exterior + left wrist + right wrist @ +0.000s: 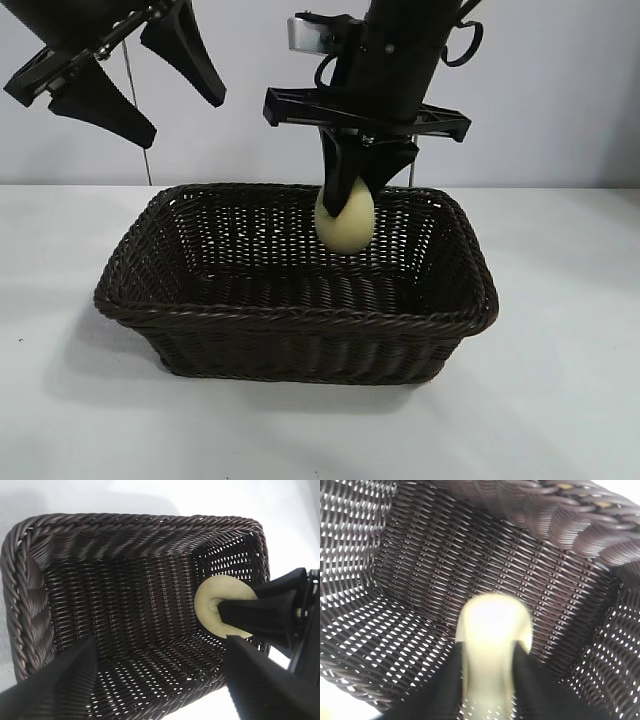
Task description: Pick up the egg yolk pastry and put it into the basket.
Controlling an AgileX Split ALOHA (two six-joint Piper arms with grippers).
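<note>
The pale yellow egg yolk pastry (352, 232) hangs in the air inside the mouth of the dark brown wicker basket (290, 318), near its far right side. My right gripper (345, 207) comes down from above and is shut on it, one black finger on each side. In the right wrist view the pastry (492, 622) shows smeared between the fingers of my right gripper (490, 652), above the woven floor. My left gripper (180, 120) hangs open and empty, high at the far left. Seen from the left wrist, the pastry (210, 605) lies under a right finger.
The basket stands mid-table on a white surface, its braided rim (135, 522) all round and its sloping openwork walls (350, 540) close to the right gripper. A thin rod (135, 120) stands behind at the left. White table lies on every side of the basket.
</note>
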